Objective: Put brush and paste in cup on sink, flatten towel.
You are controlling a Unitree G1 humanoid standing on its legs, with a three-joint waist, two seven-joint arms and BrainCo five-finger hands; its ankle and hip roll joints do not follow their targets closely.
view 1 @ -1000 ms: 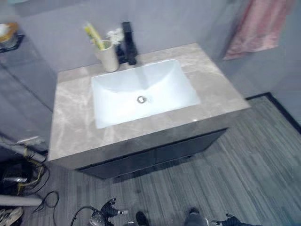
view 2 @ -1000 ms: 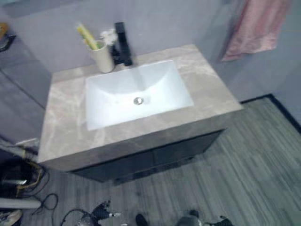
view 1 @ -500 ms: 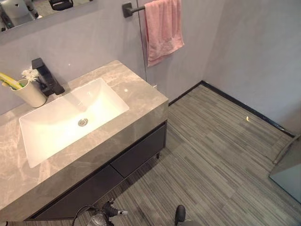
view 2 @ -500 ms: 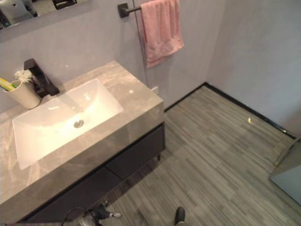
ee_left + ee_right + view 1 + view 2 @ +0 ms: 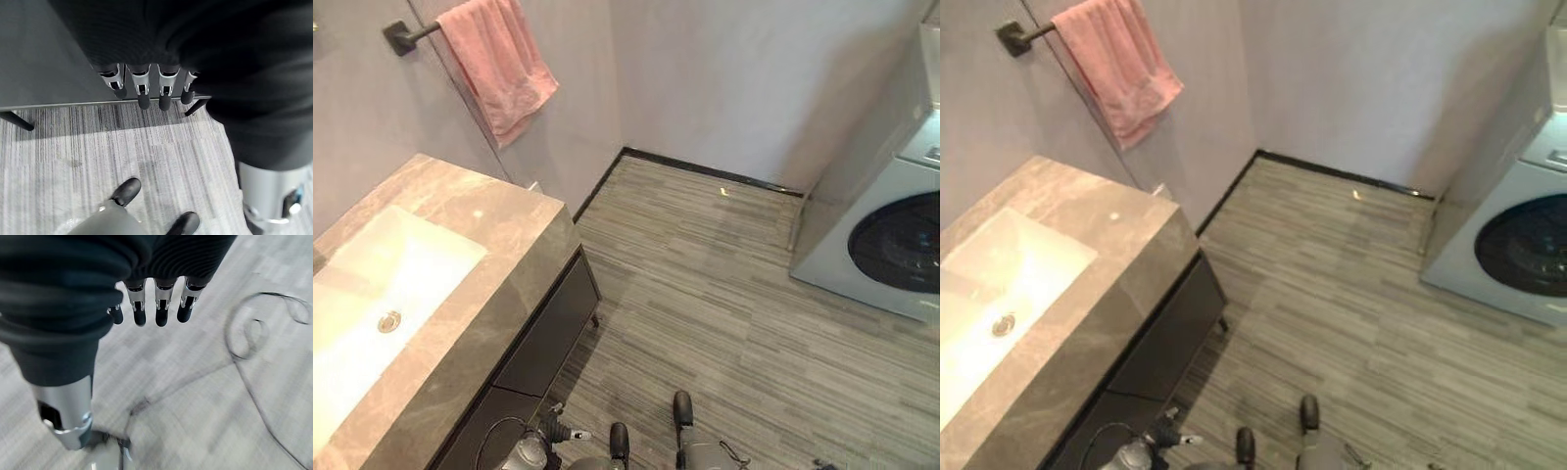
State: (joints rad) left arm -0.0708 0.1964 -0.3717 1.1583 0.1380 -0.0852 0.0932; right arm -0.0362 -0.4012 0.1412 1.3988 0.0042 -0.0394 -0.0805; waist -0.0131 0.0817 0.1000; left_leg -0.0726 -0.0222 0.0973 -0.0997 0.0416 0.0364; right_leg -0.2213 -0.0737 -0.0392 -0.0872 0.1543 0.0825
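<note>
A pink towel [image 5: 499, 64] hangs from a dark wall bar [image 5: 406, 36] above the right end of the vanity, bunched and slanting on the bar. The white sink basin [image 5: 372, 294] sits in the grey marble countertop [image 5: 514, 235] at the left. My left hand [image 5: 142, 85] hangs low beside the dark cabinet front [image 5: 44, 58], fingers straight and holding nothing. My right hand [image 5: 161, 303] hangs over the floor, fingers relaxed and empty. Both hands are far below the towel and the countertop.
A white washing machine [image 5: 891, 245] with a dark round door stands at the right. Grey striped floor [image 5: 724, 294] stretches between it and the vanity's dark drawers [image 5: 543, 328]. Walls meet in a corner at the back.
The camera has swung to the right: the cup, the brush and the tap have left the picture, and the washing machine has come in. Nothing itself has moved.
</note>
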